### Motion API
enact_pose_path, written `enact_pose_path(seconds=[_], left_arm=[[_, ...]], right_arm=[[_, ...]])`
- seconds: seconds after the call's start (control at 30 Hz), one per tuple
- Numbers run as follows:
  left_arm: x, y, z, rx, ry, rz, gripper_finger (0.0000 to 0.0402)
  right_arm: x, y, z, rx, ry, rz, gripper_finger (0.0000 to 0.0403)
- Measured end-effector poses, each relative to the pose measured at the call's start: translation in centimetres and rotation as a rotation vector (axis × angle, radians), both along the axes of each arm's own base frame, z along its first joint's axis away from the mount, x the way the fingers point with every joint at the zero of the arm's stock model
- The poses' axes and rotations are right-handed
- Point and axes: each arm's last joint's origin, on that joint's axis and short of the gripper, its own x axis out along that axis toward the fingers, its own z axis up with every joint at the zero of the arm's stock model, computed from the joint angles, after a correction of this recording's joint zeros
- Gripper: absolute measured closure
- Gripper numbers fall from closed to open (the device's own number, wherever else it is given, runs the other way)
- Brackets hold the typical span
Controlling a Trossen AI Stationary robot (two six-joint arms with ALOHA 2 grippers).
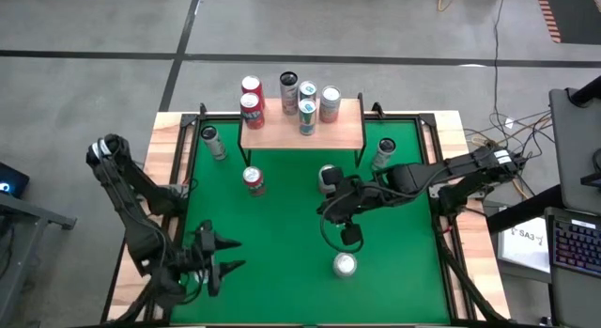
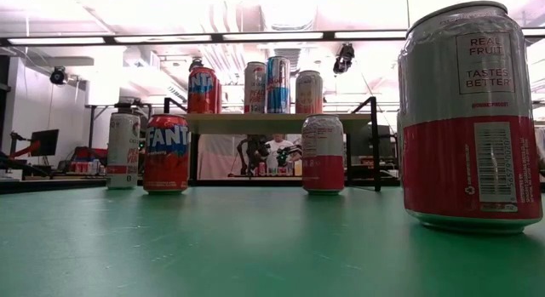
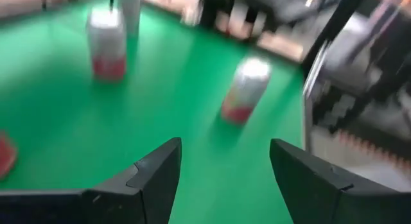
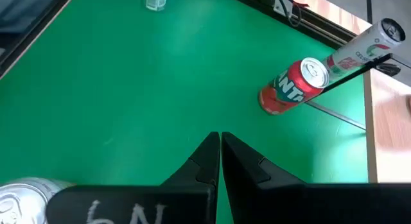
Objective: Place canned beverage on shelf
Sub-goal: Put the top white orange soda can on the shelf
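Note:
The shelf (image 1: pixel 300 131) stands at the table's far middle on thin black legs, with several cans on its wooden top. Loose cans stand on the green table: a red Fanta can (image 1: pixel 254 180) (image 4: pixel 292 89), a silver-and-red can (image 1: pixel 328 178) and another (image 1: pixel 345 264) near the front. My right gripper (image 1: pixel 329 210) (image 4: pixel 220 135) hangs shut and empty above mid-table, pointing toward the left side. My left gripper (image 1: pixel 225 255) (image 3: pixel 225 160) is open and empty at the front left, facing two silver-and-red cans (image 3: pixel 244 89) (image 3: pixel 106 44).
A pale can (image 1: pixel 214 142) stands by the shelf's left legs and another (image 1: pixel 383 154) by its right legs. A wooden border (image 1: pixel 169 178) frames the table. Bare green surface (image 1: pixel 282 234) lies between the two grippers. The near can (image 2: pixel 473 118) looms large in the low view.

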Motion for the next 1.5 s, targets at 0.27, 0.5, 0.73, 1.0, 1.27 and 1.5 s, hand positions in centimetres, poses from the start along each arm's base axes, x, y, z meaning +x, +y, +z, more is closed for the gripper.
enact_pose_path(seconds=[0.27, 0.5, 0.73, 1.0, 1.27, 1.5], left_arm=[[-2.0, 2.9, 0.4, -0.239, 0.435, -0.011, 0.0179], [-2.5, 2.4, 1.8, -0.471, 0.643, 0.013, 0.0179], [-1.7, 0.5, 1.9, -0.507, 0.744, 0.055, 0.0178], [-1.2, -0.7, 3.0, -0.420, 0.903, 0.251, 0.0175], [-0.3, -2.2, 3.0, -0.379, 0.942, 0.312, 0.0127], [0.2, -2.9, 1.9, -0.354, 0.957, 0.337, 0.0080]], right_arm=[[0.0, -0.2, 0.0, 0.005, 0.003, -0.015, 0.0394], [0.2, -0.6, 0.0, 0.013, -0.002, -0.032, 0.0394], [0.4, -0.5, 0.2, 0.006, -0.033, -0.019, 0.0394], [0.5, -0.5, 0.2, 0.003, -0.046, -0.014, 0.0394], [0.8, -0.4, 0.5, 0.011, -0.082, -0.014, 0.0394], [0.9, -0.5, 0.7, 0.016, -0.102, -0.016, 0.0394]])
